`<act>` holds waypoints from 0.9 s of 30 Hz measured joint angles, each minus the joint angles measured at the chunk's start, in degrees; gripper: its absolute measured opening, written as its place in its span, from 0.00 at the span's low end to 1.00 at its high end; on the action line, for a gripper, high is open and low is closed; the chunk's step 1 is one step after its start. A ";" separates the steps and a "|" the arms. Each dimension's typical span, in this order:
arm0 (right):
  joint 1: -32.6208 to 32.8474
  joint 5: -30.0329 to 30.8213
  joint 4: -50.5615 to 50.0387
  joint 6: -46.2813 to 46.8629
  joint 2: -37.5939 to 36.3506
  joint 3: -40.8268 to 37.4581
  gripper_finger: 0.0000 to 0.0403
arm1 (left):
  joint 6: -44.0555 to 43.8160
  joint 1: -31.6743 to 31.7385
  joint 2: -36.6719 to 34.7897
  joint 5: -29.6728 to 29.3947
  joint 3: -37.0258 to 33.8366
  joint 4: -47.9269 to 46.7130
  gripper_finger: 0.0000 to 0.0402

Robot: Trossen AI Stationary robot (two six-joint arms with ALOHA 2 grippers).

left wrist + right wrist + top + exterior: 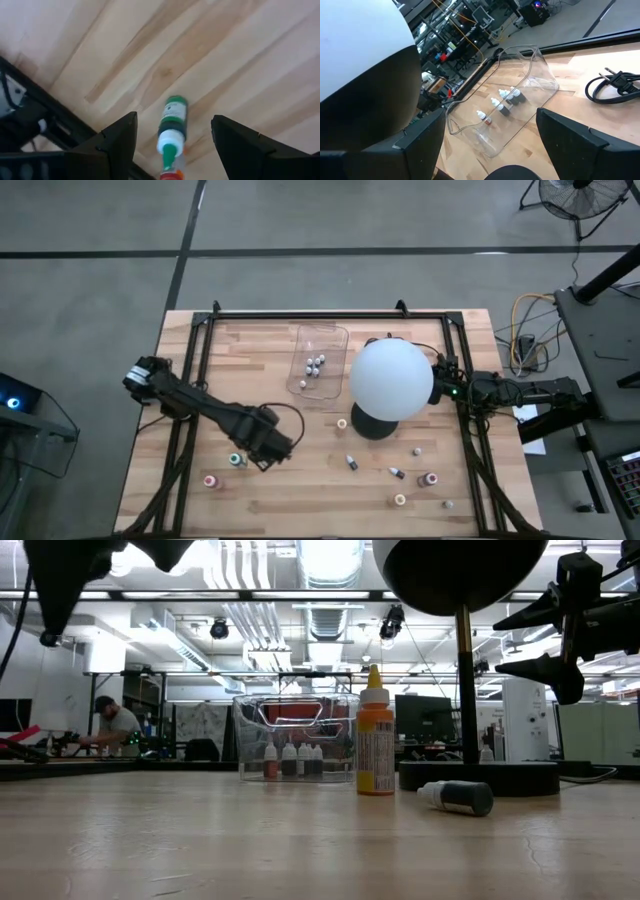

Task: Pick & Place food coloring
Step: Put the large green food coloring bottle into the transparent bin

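From above: left gripper (262, 457) near green bottle (236, 461), far from tray (318, 360). Left wrist: fingers wide open around bottle (173, 125), gripping nothing. Probably light, slippery; best taken at body. Right gripper (490, 145) open, empty, near tray (540, 75).

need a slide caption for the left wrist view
Left end effector, fingers open, hovers over a green-capped food coloring bottle standing on the wooden table.

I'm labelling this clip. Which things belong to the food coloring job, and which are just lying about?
Job:
green bottle between open left tool
loose bottles
bottles in tray
clear tray

Lying about:
white globe
black cable
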 joint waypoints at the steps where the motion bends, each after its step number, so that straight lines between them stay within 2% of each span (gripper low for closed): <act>1: 0.00 0.00 0.00 -0.01 0.00 -0.02 0.75 | 0.54 -0.61 -0.52 0.00 -0.67 0.06 0.56; 11: 0.00 0.02 0.00 0.01 0.00 -0.02 0.75 | 11.44 -5.41 -7.13 -2.21 -6.00 7.31 0.56; 17: 0.00 0.01 0.00 0.00 0.00 -0.01 0.75 | 14.99 -6.67 -10.29 -6.48 -7.77 7.90 0.57; 21: 0.00 0.02 0.00 0.01 0.00 -0.02 0.75 | 17.43 -7.52 -11.40 -6.09 -10.52 8.43 0.63; 27: 0.00 0.00 0.00 0.01 0.02 -0.01 0.75 | 20.74 -9.74 -12.06 -2.04 -12.65 10.87 0.71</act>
